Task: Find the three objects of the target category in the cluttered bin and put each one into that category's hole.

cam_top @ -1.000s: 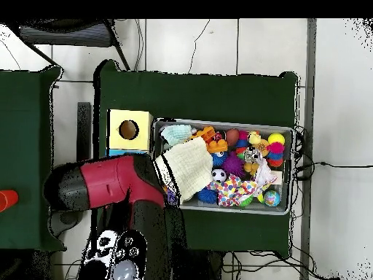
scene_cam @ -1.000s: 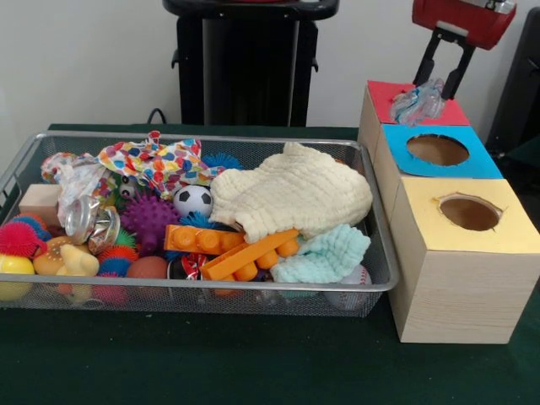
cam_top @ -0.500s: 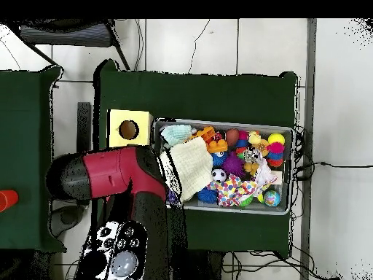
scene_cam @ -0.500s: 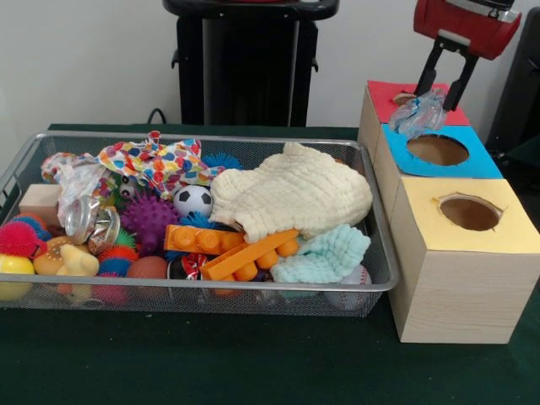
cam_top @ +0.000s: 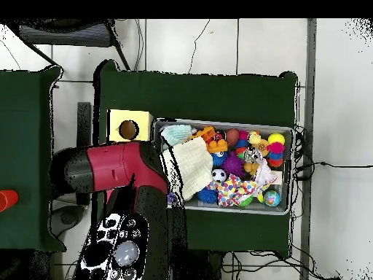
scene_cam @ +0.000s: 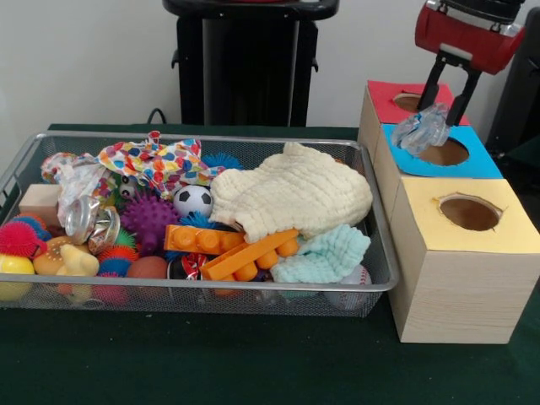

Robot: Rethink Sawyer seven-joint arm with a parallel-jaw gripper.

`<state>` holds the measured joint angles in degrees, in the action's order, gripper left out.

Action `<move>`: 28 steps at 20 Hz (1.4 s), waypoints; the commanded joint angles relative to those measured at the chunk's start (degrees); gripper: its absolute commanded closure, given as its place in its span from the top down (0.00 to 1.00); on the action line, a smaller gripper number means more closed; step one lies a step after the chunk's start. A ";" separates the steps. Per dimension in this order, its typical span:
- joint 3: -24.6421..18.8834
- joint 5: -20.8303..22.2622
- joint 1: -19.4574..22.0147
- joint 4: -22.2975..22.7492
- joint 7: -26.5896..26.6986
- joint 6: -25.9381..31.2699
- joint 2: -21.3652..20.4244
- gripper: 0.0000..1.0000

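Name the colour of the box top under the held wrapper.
Blue, clearest in the front view.

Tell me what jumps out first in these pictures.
The red gripper hangs over the blue-topped box at the right, holding a crumpled clear plastic piece just above its hole. To the left, the wire bin brims with bright toys, a big cream cloth draped over the heap and orange building blocks just in front of it.
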<state>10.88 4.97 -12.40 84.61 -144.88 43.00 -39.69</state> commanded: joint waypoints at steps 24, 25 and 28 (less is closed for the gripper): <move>3.97 -8.32 -4.29 6.01 -13.23 -7.13 5.99 0.00; 4.23 -8.44 -4.59 6.27 -13.54 -7.44 6.14 0.00; 4.61 -8.70 -4.67 6.57 -13.49 -8.38 6.90 0.00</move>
<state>15.80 -1.60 -16.97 85.35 -144.88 38.23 -36.04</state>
